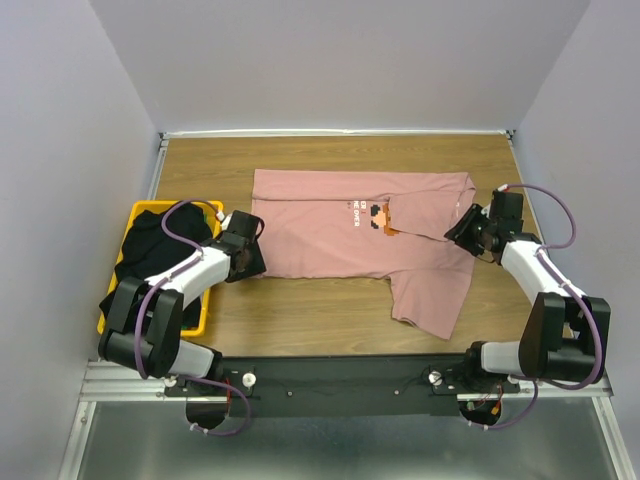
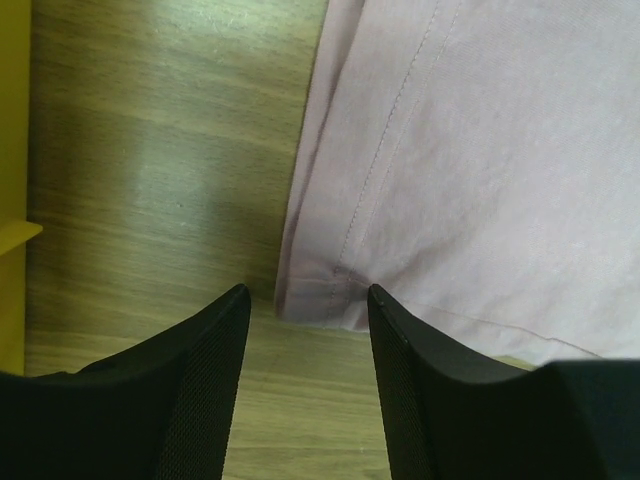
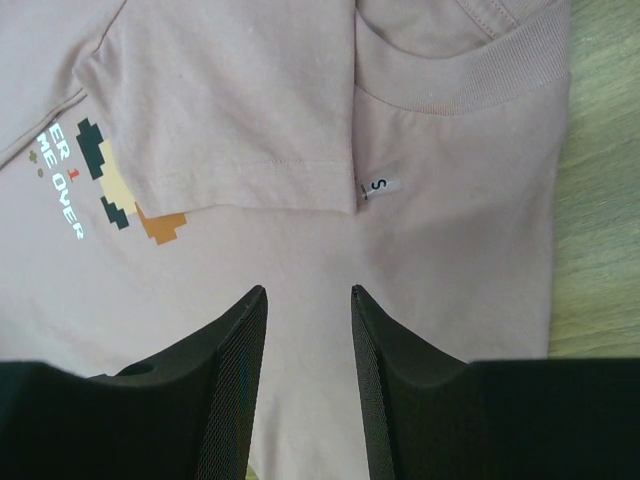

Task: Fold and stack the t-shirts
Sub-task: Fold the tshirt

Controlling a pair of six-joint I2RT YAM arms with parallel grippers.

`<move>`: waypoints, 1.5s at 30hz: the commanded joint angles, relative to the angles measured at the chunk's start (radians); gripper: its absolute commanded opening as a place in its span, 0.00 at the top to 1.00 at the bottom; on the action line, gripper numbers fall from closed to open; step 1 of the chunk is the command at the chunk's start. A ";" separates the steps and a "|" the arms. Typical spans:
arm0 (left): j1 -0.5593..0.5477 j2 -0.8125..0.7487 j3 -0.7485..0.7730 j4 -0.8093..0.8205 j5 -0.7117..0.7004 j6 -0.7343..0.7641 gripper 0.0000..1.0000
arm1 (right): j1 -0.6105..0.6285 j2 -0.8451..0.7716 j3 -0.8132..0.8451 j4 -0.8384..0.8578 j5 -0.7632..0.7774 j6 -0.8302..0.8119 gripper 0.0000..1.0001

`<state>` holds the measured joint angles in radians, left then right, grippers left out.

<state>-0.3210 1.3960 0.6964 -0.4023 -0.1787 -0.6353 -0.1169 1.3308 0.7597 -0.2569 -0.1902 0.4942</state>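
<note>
One sleeve (image 3: 230, 120) is folded onto the pink t-shirt (image 1: 340, 235), which lies mid-table; the rest looks undone. My left gripper (image 2: 308, 295) straddles its hem corner and my right gripper (image 3: 308, 292) hovers by the collar, both open. At left, a black t-shirt (image 1: 150, 235) waits in the yellow basket (image 1: 214, 207).

Left arm (image 1: 190, 270): I have it bent at the elbow, reaching inward, left hand (image 1: 248, 243) tilted down, fingers (image 2: 200, 380) parted. Right arm (image 1: 530, 262): I have it likewise bent, right hand (image 1: 462, 228) tilted down, fingers (image 3: 232, 380) parted.
</note>
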 commanded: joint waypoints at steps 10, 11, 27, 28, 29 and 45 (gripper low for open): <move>-0.003 0.026 -0.023 0.025 -0.071 -0.033 0.66 | 0.006 -0.025 -0.014 0.005 0.024 -0.019 0.53; -0.001 0.020 -0.023 0.023 -0.074 -0.033 0.67 | 0.008 -0.025 -0.013 0.005 0.028 -0.019 0.53; -0.003 -0.061 -0.011 0.036 -0.099 0.016 1.00 | 0.006 -0.021 0.044 -0.217 0.259 0.001 0.53; -0.003 -0.064 -0.009 0.045 -0.096 0.023 1.00 | 0.006 -0.001 0.050 -0.231 0.264 0.012 0.51; -0.003 -0.072 -0.011 0.051 -0.093 0.026 1.00 | 0.006 0.010 0.055 -0.248 0.270 0.017 0.51; -0.001 -0.097 -0.017 0.095 -0.067 0.040 1.00 | -0.145 0.123 -0.016 -0.220 0.161 0.032 0.55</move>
<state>-0.3222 1.3243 0.6815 -0.3294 -0.2340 -0.6083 -0.2512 1.4334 0.7734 -0.4755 0.0311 0.5194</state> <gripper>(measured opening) 0.010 0.452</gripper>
